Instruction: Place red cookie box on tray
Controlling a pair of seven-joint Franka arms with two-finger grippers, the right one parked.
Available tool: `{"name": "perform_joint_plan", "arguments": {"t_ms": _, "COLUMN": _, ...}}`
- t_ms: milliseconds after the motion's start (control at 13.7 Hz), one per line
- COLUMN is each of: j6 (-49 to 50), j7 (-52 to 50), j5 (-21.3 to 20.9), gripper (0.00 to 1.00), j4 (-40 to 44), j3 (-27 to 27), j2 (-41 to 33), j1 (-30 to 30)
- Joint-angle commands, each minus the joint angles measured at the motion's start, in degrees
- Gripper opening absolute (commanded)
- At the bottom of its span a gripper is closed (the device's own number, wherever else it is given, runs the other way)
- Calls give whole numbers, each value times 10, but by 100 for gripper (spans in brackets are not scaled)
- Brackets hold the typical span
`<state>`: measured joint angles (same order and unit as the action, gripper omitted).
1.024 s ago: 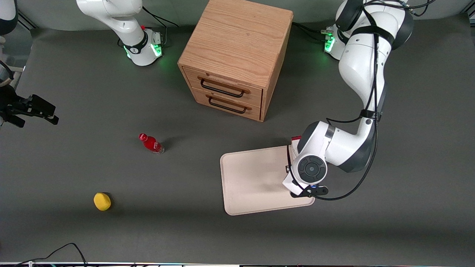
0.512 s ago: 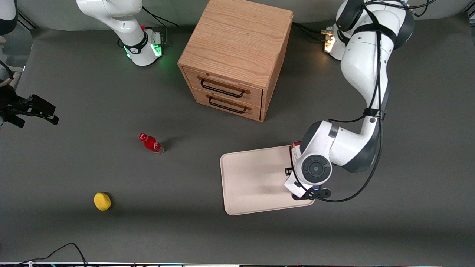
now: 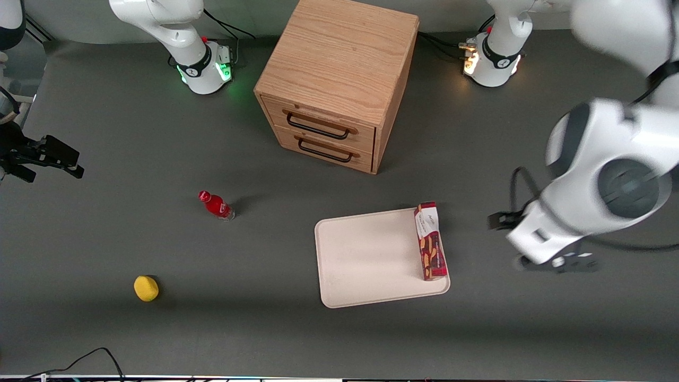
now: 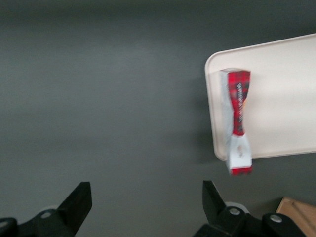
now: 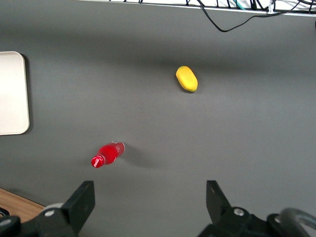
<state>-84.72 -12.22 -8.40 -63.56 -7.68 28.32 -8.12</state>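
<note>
Dark-red carton against cream plastic: the red cookie box (image 3: 431, 241) lay on the tray (image 3: 366, 257), along the tray's edge nearest the working arm, its white-labelled end pointing toward the wooden drawer cabinet (image 3: 339, 79) and reaching the tray's rim there. The tool (image 4: 147, 207) hung above bare grey counter (image 3: 265, 329), well apart from the box and toward the working arm's end of the counter, with nothing between its fingers (image 4: 79, 202), which stood spread wide.

The front view showed the whole layout, but there the arm's white wrist housing covered only part of the tool, and its black fingers showed below. That view took in the cabinet's two drawers with dark handles, a small red bottle (image 3: 215, 205) lying on the counter and a yellow rounded object (image 3: 146, 288), both well off from the tool toward the parked arm's end.

The left wrist view gave a closer look: both black fingertips, apart, with only counter beneath them. It also showed the box standing on a narrow side, its labelled end slightly overhanging the tray's rim, and a corner of the cabinet.

The right wrist view showed the bottle, the yellow object and one end of the tray; neither the box nor the tool appeared there.
</note>
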Motion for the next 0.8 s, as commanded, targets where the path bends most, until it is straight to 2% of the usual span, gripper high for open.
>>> {"name": "perform_joint_plan", "arguments": {"t_ms": 0, "j6": -15, "j7": 42, "j5": 17, "gripper": 100, "j4": -143, "j3": -1, "j2": -126, "j1": 19}}
{"name": "perform_joint_plan", "arguments": {"t_ms": 220, "j6": -54, "j7": 59, "j5": 72, "gripper": 100, "j4": -265, "j3": 1, "j2": -244, "j1": 48}}
{"name": "perform_joint_plan", "arguments": {"t_ms": 366, "j6": -55, "j7": 88, "j5": 96, "gripper": 100, "j4": -309, "j3": 6, "j2": -296, "j1": 64}}
{"name": "perform_joint_plan", "arguments": {"t_ms": 732, "j6": -53, "j7": 135, "j5": 102, "gripper": 100, "j4": -341, "j3": 31, "j2": -336, "j1": 90}}
